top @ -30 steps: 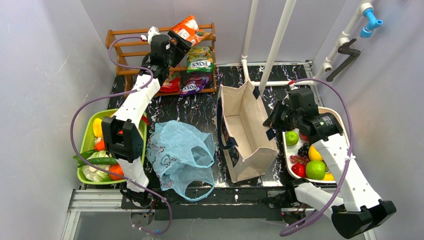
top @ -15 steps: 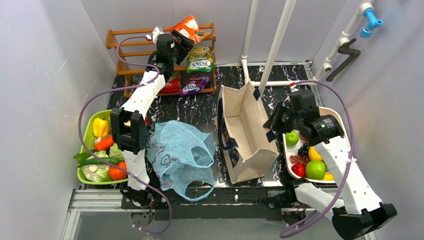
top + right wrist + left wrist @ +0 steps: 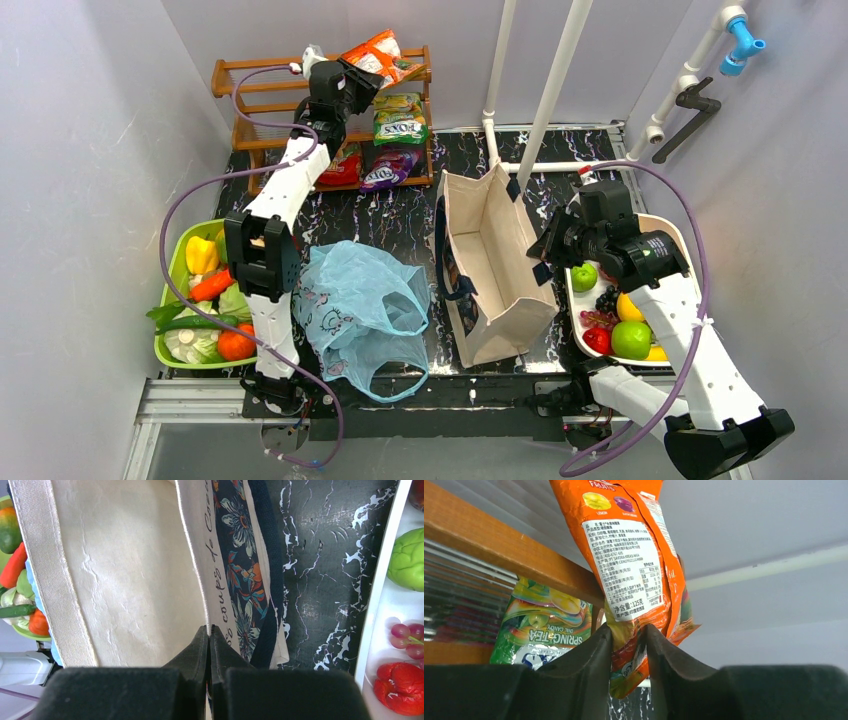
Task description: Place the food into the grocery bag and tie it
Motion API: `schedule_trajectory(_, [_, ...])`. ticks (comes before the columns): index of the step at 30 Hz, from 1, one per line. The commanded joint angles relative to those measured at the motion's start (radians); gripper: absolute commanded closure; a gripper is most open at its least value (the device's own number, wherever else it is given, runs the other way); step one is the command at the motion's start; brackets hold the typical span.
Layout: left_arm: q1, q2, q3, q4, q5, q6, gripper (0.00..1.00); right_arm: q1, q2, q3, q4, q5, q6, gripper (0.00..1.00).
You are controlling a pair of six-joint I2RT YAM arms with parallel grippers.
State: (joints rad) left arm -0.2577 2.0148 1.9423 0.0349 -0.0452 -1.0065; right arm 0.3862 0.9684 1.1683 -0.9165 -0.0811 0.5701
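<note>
Gripping: left end effector (image 3: 629, 666) clamped on corner of orange crinkly snack packet (image 3: 624, 560) above it.
Care: to be withdrawn slowly.

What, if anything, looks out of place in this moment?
The right gripper is shut on the rim of the beige canvas tote, while the light-blue grocery bag lies crumpled and unheld on the table. That looks like the wrong bag. The left gripper pinches the orange snack packet at the wooden rack.
</note>
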Motion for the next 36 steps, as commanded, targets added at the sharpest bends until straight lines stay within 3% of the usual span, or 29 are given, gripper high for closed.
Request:
schedule_trajectory(1, [0.006,0.009,0.048,0.046,0.036,-0.012,0.8,-0.001,-0.018,0.007,-0.023,0.001,-0.009,0.99])
schedule_trajectory(4, [0.007,0.006,0.049,0.042,0.042,-0.017,1.0,-0.001,-0.022,0.011,-0.027,0.004,-0.01,0.99])
schedule_trajectory(5, [0.006,-0.377,0.046,0.039,0.042,-0.016,1.0,-0.002,-0.023,0.011,-0.026,0.005,-0.01,0.99])
schedule_trajectory(6, [0.007,-0.051,0.043,0.037,0.041,-0.014,1.0,-0.002,-0.023,0.011,-0.025,0.003,-0.008,0.99])
schedule_trajectory(8, [0.006,-0.021,0.04,0.041,0.045,-0.004,1.0,-0.002,-0.022,0.013,-0.026,0.003,-0.009,0.99])
schedule_trajectory(14, [0.007,-0.074,0.059,-0.009,0.114,0.001,1.0,-0.002,-0.014,0.037,-0.036,0.01,-0.01,0.99])
schedule_trajectory(18, [0.003,-0.231,-0.046,-0.043,0.162,0.003,1.0,-0.002,-0.011,0.054,-0.044,0.01,-0.01,0.99])
schedule_trajectory(23, [-0.01,-0.446,-0.087,-0.255,0.327,0.072,1.0,-0.003,-0.016,0.059,-0.046,0.015,-0.005,0.99])
schedule_trajectory(29, [-0.082,-0.476,0.105,-0.514,0.407,0.226,1.0,-0.002,-0.018,0.054,-0.049,0.01,-0.012,0.99])
schedule_trajectory(36, [-0.242,-0.544,0.153,-0.639,0.442,0.338,1.0,-0.003,-0.023,0.057,-0.059,-0.001,-0.019,0.99])
